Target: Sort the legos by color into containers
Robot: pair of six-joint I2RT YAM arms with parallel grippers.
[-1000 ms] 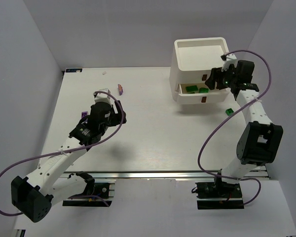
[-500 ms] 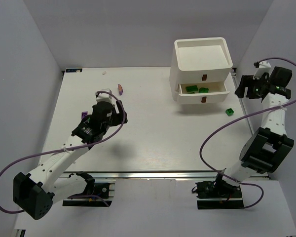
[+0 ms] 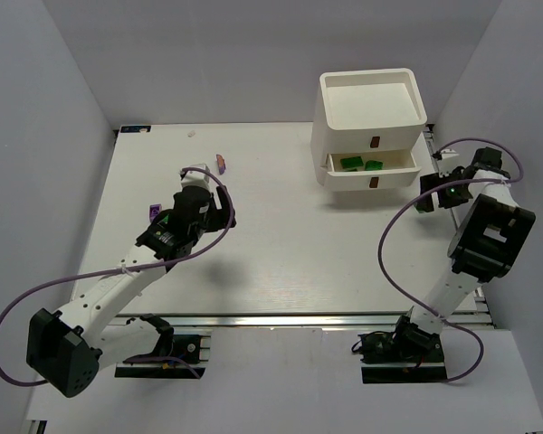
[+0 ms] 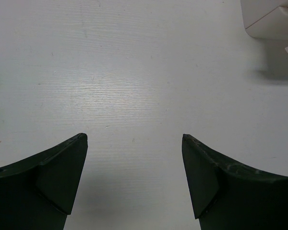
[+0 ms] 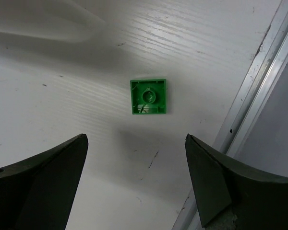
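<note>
Once it left the drawer (image 3: 353, 179), right end effector (image 5: 136, 138) gapes over green lego (image 5: 148, 97).

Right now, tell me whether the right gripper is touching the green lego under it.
Apart. Right wrist view: the green lego lies flat, with bare table between it and the open right gripper.

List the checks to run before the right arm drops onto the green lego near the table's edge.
1. Right gripper open and empty: ok.
2. Green lego centred ahead of the fingertips, lying flat, nothing touching it: ok.
3. Room between the lego and the metal edge rail for the outer finger: cannot tell.
4. Drawer pulled out, green legos already inside: ok.
5. Left gripper open, empty, over bare table: ok.
</note>
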